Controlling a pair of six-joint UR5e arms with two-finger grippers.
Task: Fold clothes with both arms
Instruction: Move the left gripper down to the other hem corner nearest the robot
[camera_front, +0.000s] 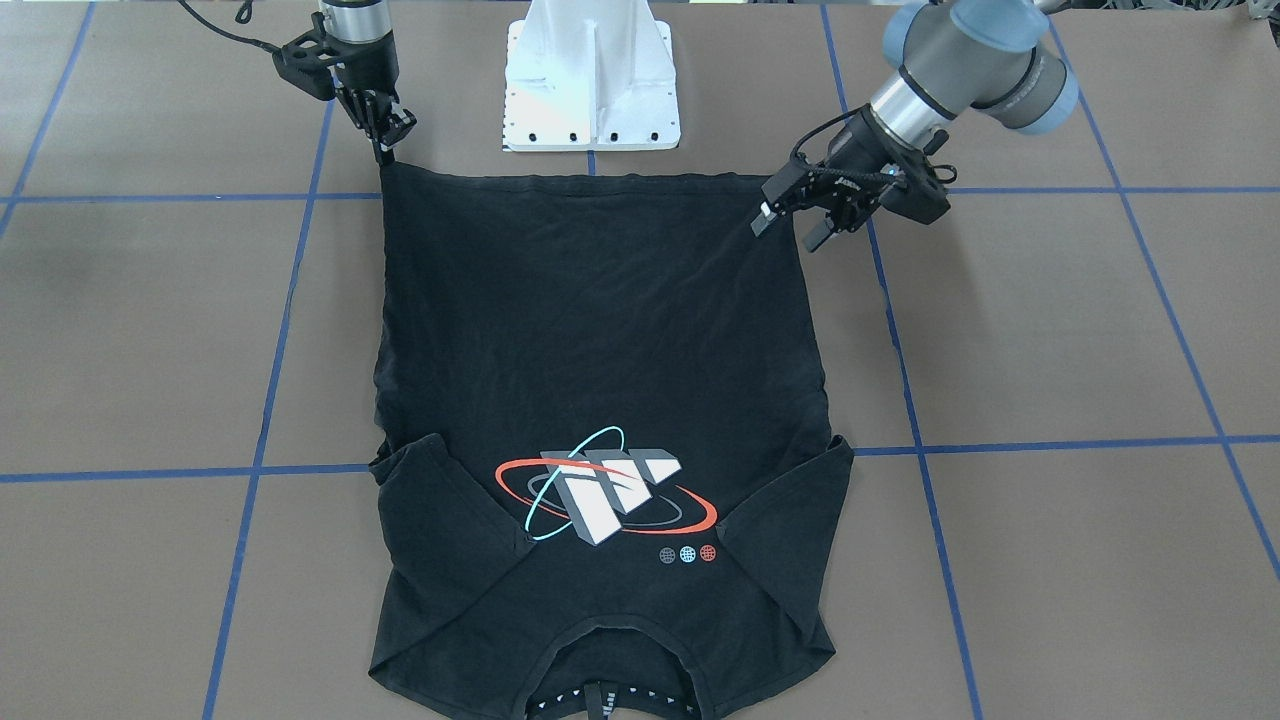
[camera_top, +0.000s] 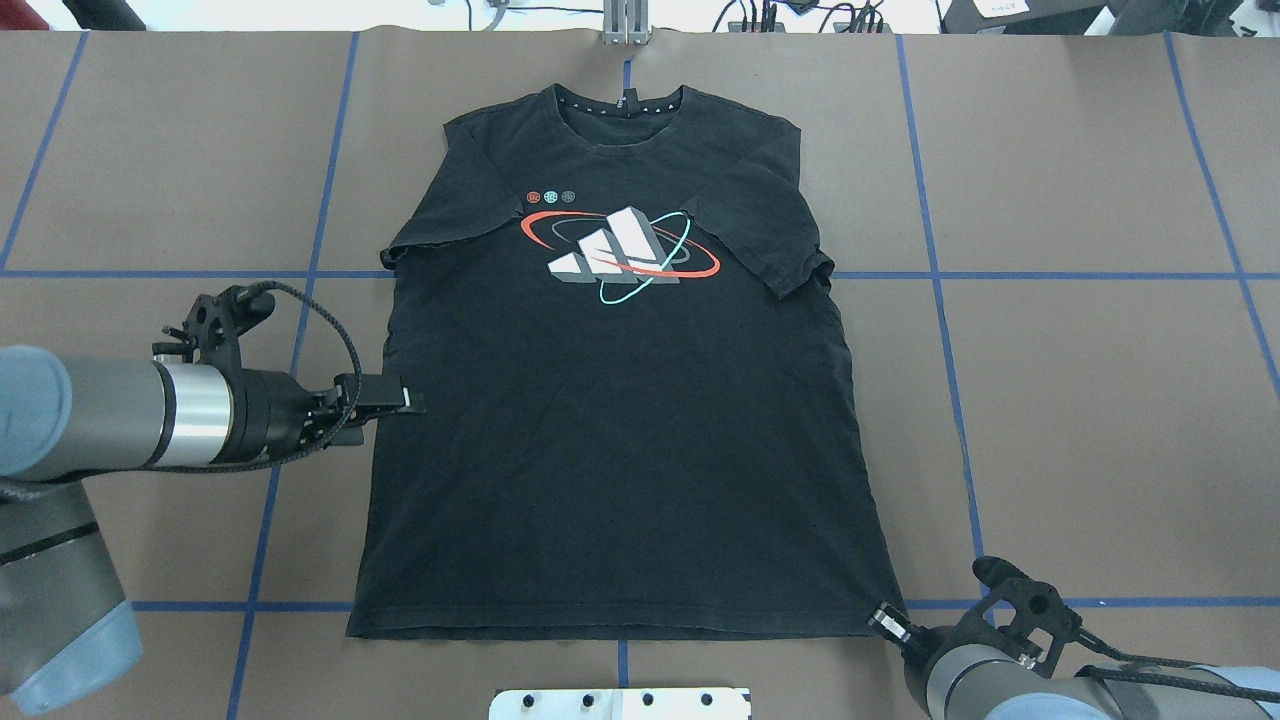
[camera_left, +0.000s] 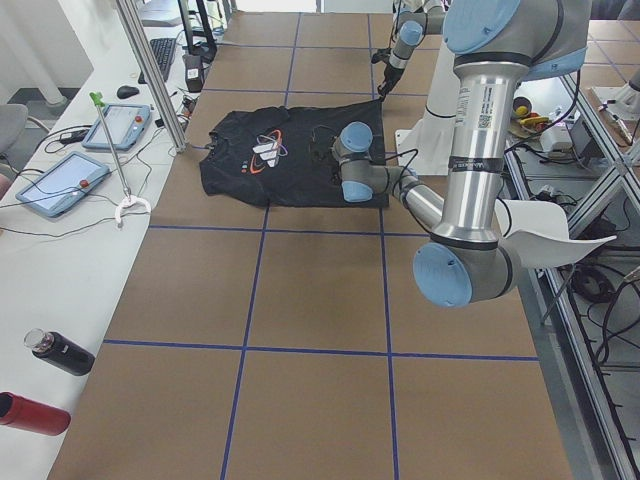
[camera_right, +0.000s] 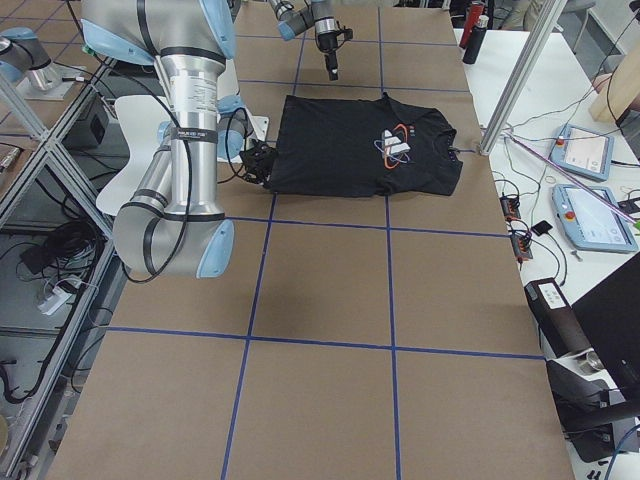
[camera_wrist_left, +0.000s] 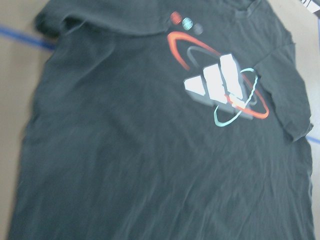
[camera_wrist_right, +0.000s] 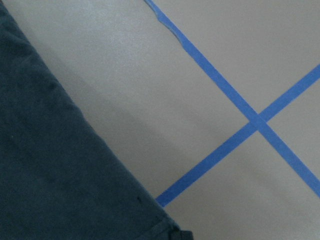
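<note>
Overhead exterior: shirt (camera_top: 620, 420) lies flat. Right gripper (camera_top: 882, 618) pinches its near right hem corner. Left gripper (camera_front: 792, 228) hovers spread wide by the left edge.

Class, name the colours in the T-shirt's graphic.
Red, cyan, white and grey graphic, clearest in overhead view.

T-shirt (camera_top: 610, 450): matt black cloth, lightly creased; print (camera_top: 620, 245) smooth. Table (camera_top: 1080, 420): matt brown paper-like top, blue tape lines (camera_top: 945, 330). On left arm (camera_top: 110, 415): brushed grey metal, smooth light-blue plastic caps (camera_top: 25, 400). Base (camera_front: 592, 90): glossy white.
</note>
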